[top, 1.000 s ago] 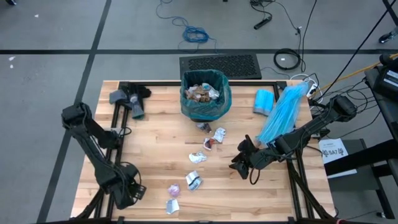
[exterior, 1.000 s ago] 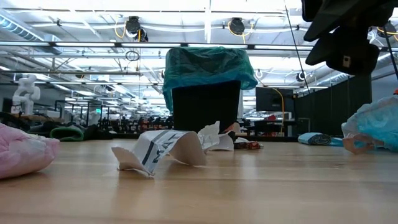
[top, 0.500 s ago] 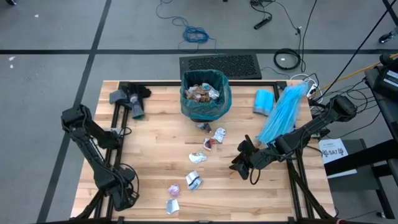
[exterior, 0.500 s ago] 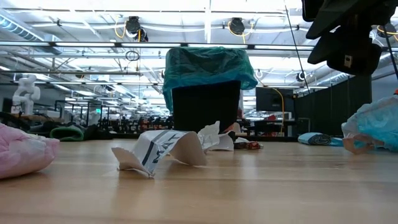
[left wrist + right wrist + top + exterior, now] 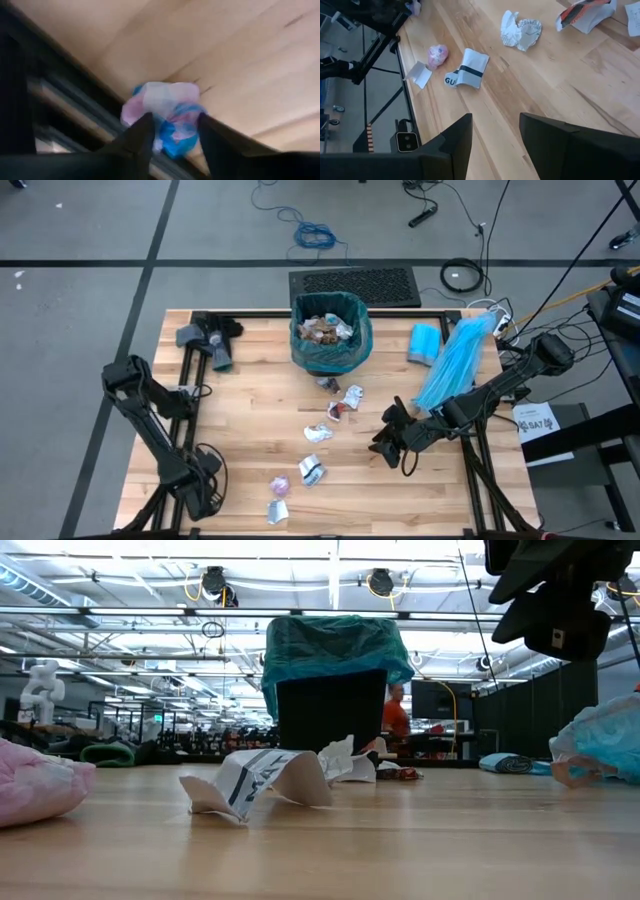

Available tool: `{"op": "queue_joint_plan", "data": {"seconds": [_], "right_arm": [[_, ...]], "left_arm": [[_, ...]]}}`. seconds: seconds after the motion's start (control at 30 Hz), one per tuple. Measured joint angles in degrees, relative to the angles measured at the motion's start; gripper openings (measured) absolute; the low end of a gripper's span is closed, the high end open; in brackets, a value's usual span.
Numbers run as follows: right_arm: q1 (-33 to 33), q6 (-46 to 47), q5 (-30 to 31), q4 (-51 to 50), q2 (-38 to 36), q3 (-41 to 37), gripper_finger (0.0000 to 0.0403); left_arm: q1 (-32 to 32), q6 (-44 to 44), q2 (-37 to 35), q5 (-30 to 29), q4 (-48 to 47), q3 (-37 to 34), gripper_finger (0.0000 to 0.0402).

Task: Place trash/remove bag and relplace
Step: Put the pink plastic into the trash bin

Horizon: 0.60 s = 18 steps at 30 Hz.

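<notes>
The black bin [image 5: 330, 710], lined with the teal bag [image 5: 330, 340] and holding trash [image 5: 325, 328], stands at the table's far middle. More trash scraps [image 5: 340, 408] lie strewn from the bin toward the near edge. My left gripper [image 5: 200, 500] points down at the near left corner, its fingers either side of a white, pink and blue wrapper [image 5: 167, 112] that lies at the table's edge. My right gripper [image 5: 385, 442] hangs open above the table, right of the middle, with nothing between its fingers [image 5: 455, 145]. My left gripper comes at the crumpled wrapper from above, slanting down, with one finger [image 5: 142, 135] on each side of it. The wrapper lies on the wood by the table's edge. Whether the fingers touch it, I cannot tell.
A pale blue plastic bag [image 5: 455, 365] and a blue roll [image 5: 425, 342] lie at the far right. Grey things [image 5: 205, 340] sit at the far left. A striped white wrapper [image 5: 470, 70] and a pink wad [image 5: 438, 54] lie near the front edge. A person in orange [image 5: 397, 710] stands beyond the table.
My left gripper has sunk toward the table at the near left corner and rolled about its own line. The right arm has kept still. A person in orange has come into sight behind the bin.
</notes>
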Motion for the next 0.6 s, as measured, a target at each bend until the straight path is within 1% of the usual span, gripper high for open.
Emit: {"op": "queue_joint_plan", "data": {"seconds": [0.1, 0.2, 0.23, 0.27, 0.4, 0.43, 0.5, 0.53, 0.6], "right_arm": [[0.0, 0.1, -0.1, 0.0, 0.0, 0.0, 0.0155], [0.0, 0.1, -0.2, 0.2, 0.0, 0.0, 0.0155], [0.0, 0.0, -0.2, 0.2, 0.0, 0.0, 0.0155], [0.1, 0.0, -0.2, 0.2, 0.0, 0.0, 0.0155], [0.0, -0.4, 0.0, 0.2, 0.0, 0.0, 0.0155], [0.0, -0.9, 0.0, 0.2, 0.0, 0.0, 0.0155], [0.0, -1.6, 0.0, 0.2, 0.0, 0.0, 0.0155], [0.0, -1.9, 0.0, 0.3, 0.0, 0.0, 0.0155], [0.0, -2.4, 0.1, 0.3, 0.0, 0.0, 0.0155]], "left_arm": [[1.2, 1.7, 1.1, 0.1, -0.5, 0.0, 0.0103], [1.7, 2.1, 1.3, 0.4, -0.4, -0.1, 0.0039], [2.1, 2.0, 1.3, 0.5, -0.3, 0.0, 0.0021], [2.5, 1.9, 1.3, 0.5, -0.4, 0.3, 0.0013], [4.9, 1.4, 1.0, -0.8, -3.9, 3.2, 0.0005], [5.5, 1.5, 1.0, -2.0, -5.3, 4.7, 0.0004], [7.4, 1.1, 0.7, -6.2, -6.1, 8.1, 0.0004], [8.3, 2.1, 0.6, -7.2, -8.1, 9.8, 0.0003], [10.1, 4.5, 0.3, -9.8, -15.1, 11.8, 0.0003]]}}
